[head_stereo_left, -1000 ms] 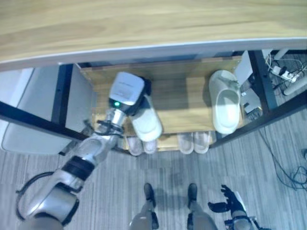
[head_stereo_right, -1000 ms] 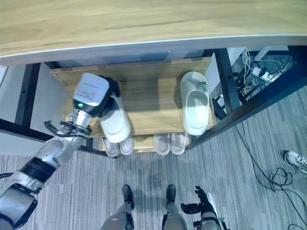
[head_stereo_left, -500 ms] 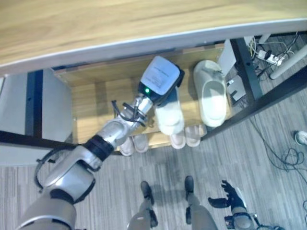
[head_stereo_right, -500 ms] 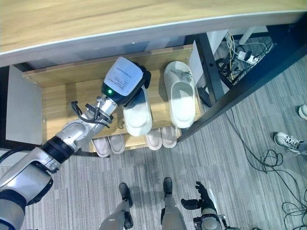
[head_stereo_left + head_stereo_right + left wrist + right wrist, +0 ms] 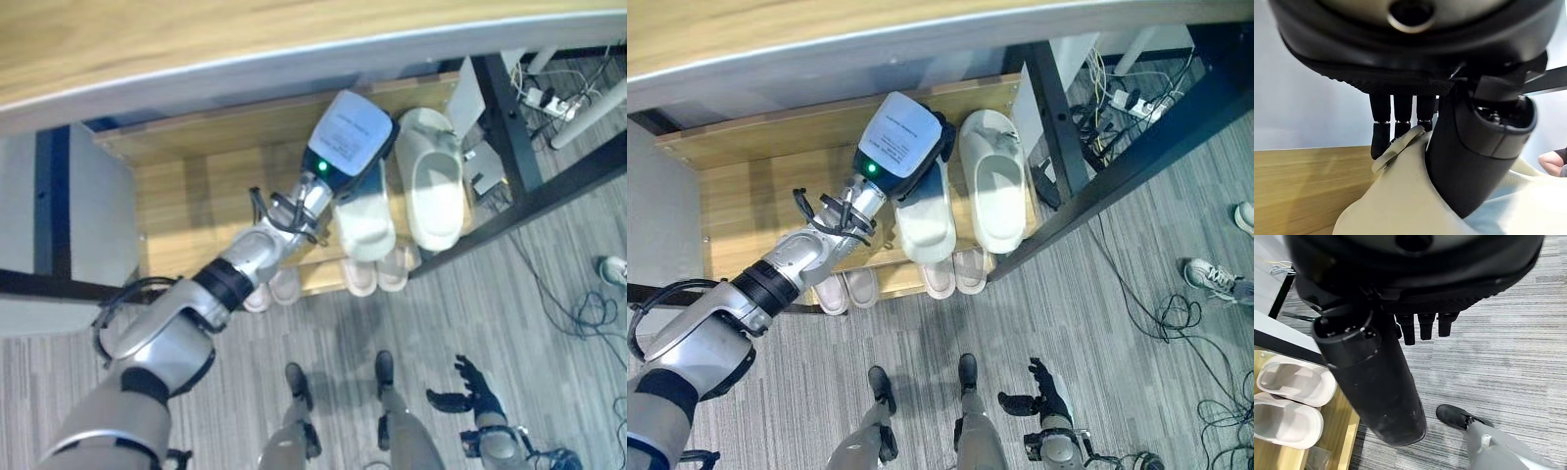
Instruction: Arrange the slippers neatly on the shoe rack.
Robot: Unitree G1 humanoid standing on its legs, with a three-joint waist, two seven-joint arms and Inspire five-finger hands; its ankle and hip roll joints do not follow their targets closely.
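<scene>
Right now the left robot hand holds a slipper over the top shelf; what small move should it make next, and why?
Probably lower the slipper onto the shelf and then let go. The left robot hand is curled round its toe end, and it already lies lengthwise close beside the other slipper, toes pointing the same way, so the pair looks lined up. Whether the sole touches the wood cannot be seen.

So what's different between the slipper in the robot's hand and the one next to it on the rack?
The held slipper is gripped at its toe end by the left hand; the resting slipper lies free, sole down, on the shoe rack. The held one sits left of the resting one. Both are pale, with heels toward the robot.
</scene>
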